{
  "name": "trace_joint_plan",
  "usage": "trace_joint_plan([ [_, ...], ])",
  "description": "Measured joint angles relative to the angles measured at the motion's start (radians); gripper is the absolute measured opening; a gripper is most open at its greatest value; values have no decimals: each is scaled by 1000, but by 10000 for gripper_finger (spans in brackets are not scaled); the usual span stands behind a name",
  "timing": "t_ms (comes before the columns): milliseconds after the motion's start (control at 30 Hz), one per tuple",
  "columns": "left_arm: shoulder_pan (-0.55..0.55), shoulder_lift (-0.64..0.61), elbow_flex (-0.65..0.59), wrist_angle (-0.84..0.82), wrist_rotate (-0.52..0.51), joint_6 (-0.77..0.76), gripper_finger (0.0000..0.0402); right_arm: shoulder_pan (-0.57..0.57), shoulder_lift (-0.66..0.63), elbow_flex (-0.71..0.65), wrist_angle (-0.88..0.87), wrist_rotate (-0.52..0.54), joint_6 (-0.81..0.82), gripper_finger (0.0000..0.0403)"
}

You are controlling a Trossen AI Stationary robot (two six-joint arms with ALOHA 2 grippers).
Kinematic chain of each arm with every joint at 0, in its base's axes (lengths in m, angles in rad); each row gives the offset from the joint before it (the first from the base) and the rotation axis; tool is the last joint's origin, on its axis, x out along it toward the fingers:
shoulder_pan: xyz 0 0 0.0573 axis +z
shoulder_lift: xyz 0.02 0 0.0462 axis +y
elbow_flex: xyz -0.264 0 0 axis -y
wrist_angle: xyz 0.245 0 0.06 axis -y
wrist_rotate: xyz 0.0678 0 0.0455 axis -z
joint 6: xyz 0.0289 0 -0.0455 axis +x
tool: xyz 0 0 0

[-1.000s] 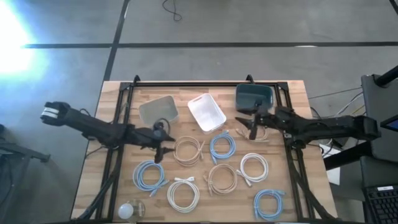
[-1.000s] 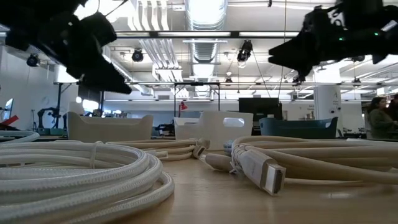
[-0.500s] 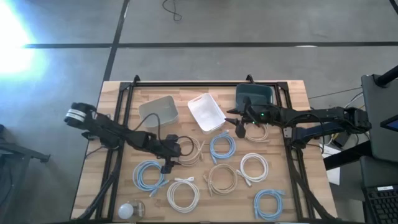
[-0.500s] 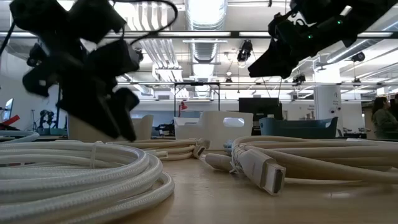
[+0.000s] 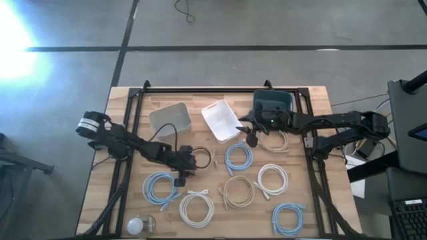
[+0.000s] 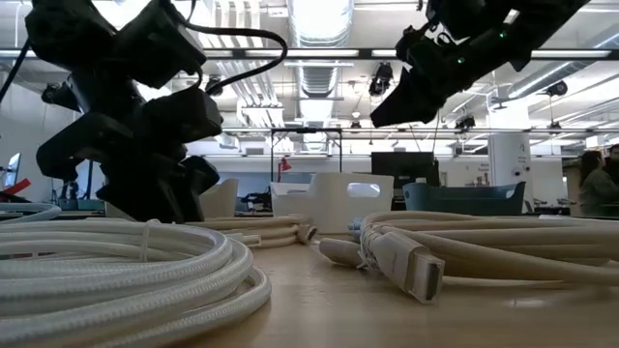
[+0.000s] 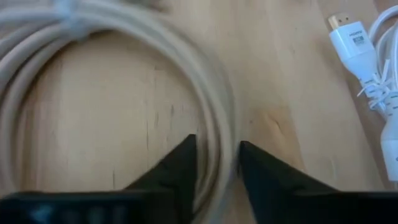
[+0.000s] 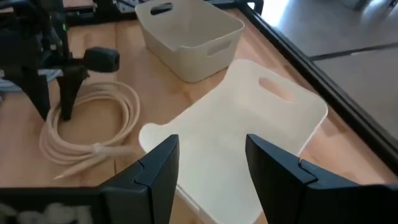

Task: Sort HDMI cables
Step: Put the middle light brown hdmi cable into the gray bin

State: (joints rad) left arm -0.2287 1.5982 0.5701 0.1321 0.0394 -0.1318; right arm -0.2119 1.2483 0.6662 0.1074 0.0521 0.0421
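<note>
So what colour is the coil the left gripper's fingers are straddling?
Beige-tan; the left gripper has the coil strand between its open fingers, clearest in the left wrist view.

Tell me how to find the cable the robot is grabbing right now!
Look at the three bins along the far edge of the wooden table, and find the beige bin on the left. Just in front of it lies a beige-tan coil. It is the only cable with a gripper, the left gripper, straddling its cord.

Harsh white glare burned out the grey concrete floor [image 5: 20, 40] at the overhead view's left edge. Bright ceiling strip lights [image 6: 314, 19] backlit the level view, leaving both arms silhouetted. The thick white braided cable coil [image 6: 116, 275] nearest that lens was sharp enough to show its braid.
</note>
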Motion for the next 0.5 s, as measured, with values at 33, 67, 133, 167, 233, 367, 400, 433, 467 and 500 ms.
trace_joint_plan([
  [33,-1,-2,0,3,-6,0,83,0,3,6,2,0,-8,183],
  [67,-2,-5,0,4,-14,0,63,0,4,10,0,0,-16,183],
  [133,-2,-14,-1,5,-23,0,29,0,4,20,0,0,-24,183],
  [167,-2,-16,-1,6,-23,-3,24,0,4,22,0,0,-26,183],
  [233,-2,-33,-1,7,-27,-7,24,0,4,29,0,0,-28,183],
  [367,-18,-84,15,-42,-31,-23,30,0,4,32,0,0,-28,183],
  [400,-23,-105,29,-53,-35,-22,31,0,4,32,0,0,-28,183],
  [433,-29,-130,45,-68,-52,-18,31,0,3,32,0,0,-28,183],
  [467,-35,-161,64,-100,-86,-11,31,0,3,32,1,0,-31,183],
  [500,-42,-189,83,-145,-136,-2,29,0,3,32,1,0,-39,183],
])
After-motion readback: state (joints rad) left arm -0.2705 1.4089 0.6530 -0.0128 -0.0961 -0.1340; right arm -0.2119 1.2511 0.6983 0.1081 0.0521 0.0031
